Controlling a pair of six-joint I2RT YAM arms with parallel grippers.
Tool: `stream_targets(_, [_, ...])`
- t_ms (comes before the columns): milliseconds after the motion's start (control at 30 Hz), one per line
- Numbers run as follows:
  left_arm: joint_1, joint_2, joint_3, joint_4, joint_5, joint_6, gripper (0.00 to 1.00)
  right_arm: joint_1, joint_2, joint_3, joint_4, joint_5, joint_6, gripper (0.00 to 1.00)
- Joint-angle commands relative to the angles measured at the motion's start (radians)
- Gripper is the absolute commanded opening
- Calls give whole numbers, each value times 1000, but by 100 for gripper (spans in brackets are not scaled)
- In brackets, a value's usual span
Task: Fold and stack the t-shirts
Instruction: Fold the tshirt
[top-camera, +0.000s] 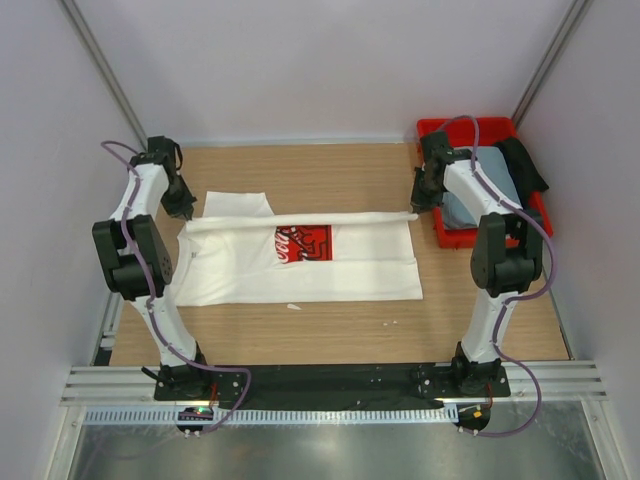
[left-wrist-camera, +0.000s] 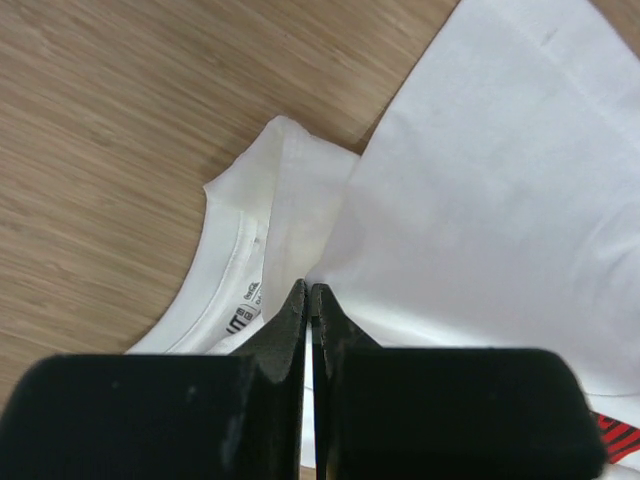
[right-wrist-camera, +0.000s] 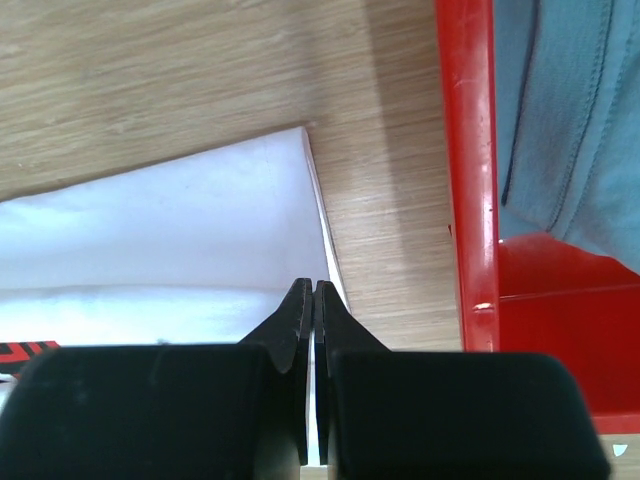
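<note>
white t-shirt (top-camera: 300, 280): soft matt cloth | table (top-camera: 330, 170): matt wood grain | bin (right-wrist-camera: 465, 150): glossy red plastic

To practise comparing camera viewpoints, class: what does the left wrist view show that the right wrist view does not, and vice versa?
Left wrist only: the collar and neck label of the white t-shirt. Right wrist only: the red bin holding the grey-blue t-shirt. Both: the wooden table, plus white cloth pinched shut by the left gripper in one, the right gripper in the other.
</note>
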Motion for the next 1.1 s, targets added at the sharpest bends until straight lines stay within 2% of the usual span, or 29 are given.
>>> stream_targets(0, [4, -53, -17, -16, -60, -3, 0, -1, -64, -18, -6, 33, 0, 1])
stream_targets(500, [4, -49, -68, -25, -112, 2, 0, -3, -108, -166, 26, 13, 0, 1])
stream_targets(1067, [4, -24, -100, -51, -175, -14, 0, 0, -96, -197, 32, 20, -5, 1])
